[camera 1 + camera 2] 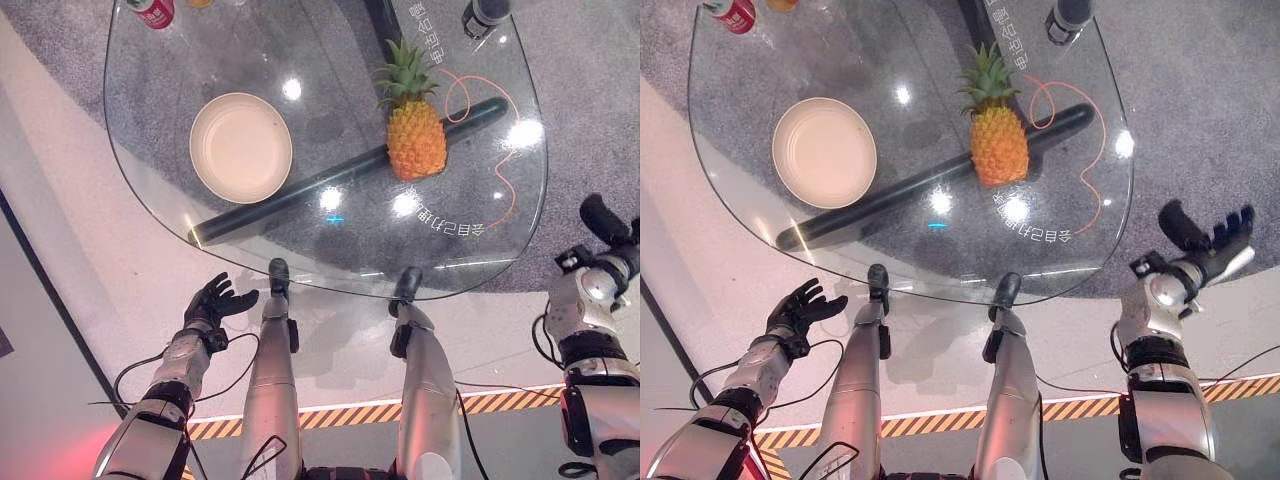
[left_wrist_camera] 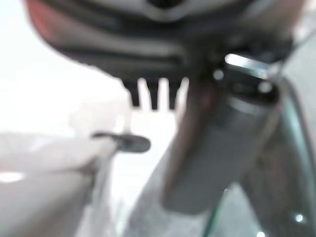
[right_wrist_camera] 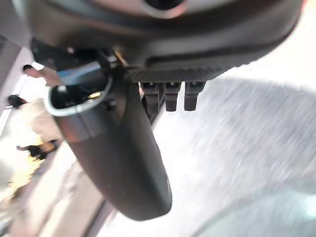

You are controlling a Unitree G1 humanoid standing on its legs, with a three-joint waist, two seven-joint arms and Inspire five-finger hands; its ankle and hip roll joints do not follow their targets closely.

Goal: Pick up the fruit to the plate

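A pineapple (image 1: 415,135) lies on its side on the right half of the glass table (image 1: 150,190), leaves pointing away from me. A round cream plate (image 1: 240,147) lies on the left half with nothing on it, about a plate's width from the fruit. My left hand (image 1: 215,300) hangs open below the table's near edge on the left, fingers spread; its straight fingers (image 2: 153,91) show in the left wrist view. My right hand (image 1: 1205,240) is raised off the table's right edge, open and holding nothing; its thumb (image 3: 123,163) and straight fingers (image 3: 173,94) show in the right wrist view.
A red can (image 1: 155,10) stands at the table's far left edge and a dark cylinder (image 1: 485,12) at the far right. A black bar (image 1: 300,190) runs under the glass between plate and pineapple. A thin orange cord (image 1: 500,170) curls right of the fruit. Striped tape (image 1: 340,415) marks the floor.
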